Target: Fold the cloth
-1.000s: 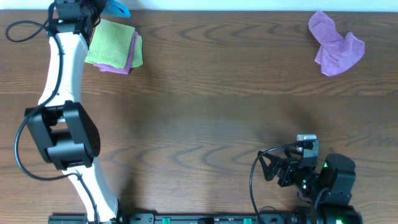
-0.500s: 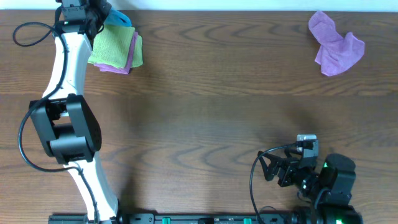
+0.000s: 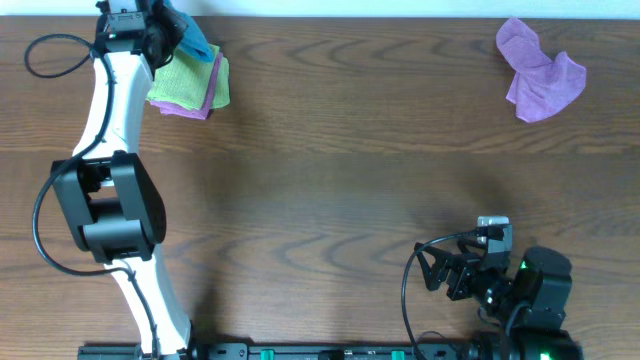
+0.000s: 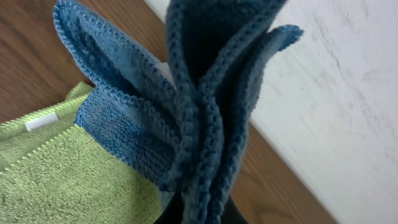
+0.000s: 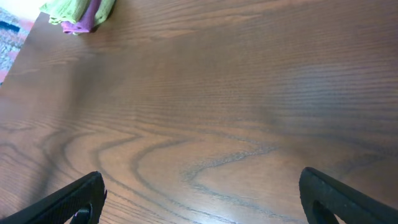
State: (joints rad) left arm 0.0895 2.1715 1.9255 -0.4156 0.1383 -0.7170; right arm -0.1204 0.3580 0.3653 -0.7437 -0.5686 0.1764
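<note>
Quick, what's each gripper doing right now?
Left gripper: shut on the blue cloth.
Right gripper: open, holding nothing.

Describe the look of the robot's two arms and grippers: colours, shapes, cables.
The left arm has slim white links, bulky black joint housings and a looping black cable. The right arm is black, with a green light and a small grey box. The right gripper has black, angular fingers.

The blue cloth [image 4: 205,118], bunched in folds, is pinched in the jaws above a green cloth [image 4: 56,180].
</note>
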